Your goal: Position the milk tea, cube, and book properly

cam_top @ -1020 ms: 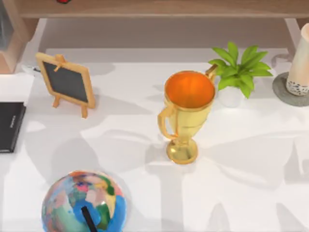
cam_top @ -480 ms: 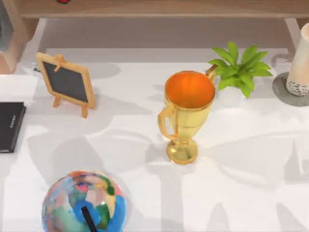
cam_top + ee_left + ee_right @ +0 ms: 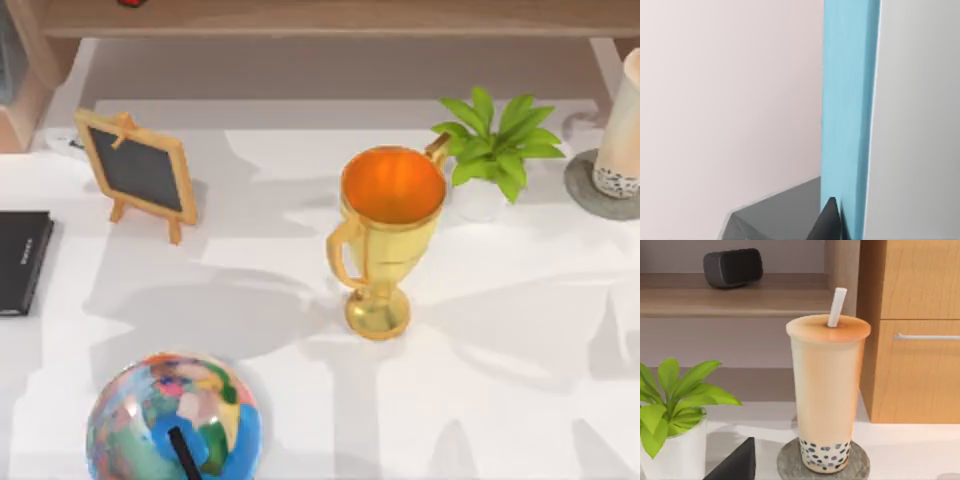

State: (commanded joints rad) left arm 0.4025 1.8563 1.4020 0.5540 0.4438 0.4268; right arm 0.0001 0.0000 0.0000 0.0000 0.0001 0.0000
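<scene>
The milk tea (image 3: 622, 125) is a tall cream cup with dark pearls at its base. It stands upright on a grey coaster (image 3: 582, 182) at the table's far right edge. In the right wrist view the milk tea (image 3: 827, 395) has a white straw and stands apart from a dark part of my right gripper (image 3: 735, 462). The book's teal-blue cover (image 3: 847, 115) runs upright through the left wrist view. My left gripper (image 3: 836, 222) is shut on its lower end, one dark fingertip (image 3: 829, 220) pressed against the cover. The cube is just in view on the shelf, at the top edge of the top view.
A gold trophy (image 3: 385, 235) stands mid-table with a potted plant (image 3: 495, 150) behind it to the right. A small chalkboard easel (image 3: 138, 172) is at the back left, a thin black book (image 3: 22, 260) at the left edge and a globe (image 3: 172, 420) at the front. A wooden shelf (image 3: 330, 18) spans the back.
The arm shadows on the left half of the table have shifted and spread. The milk tea, trophy and other objects have stayed put.
</scene>
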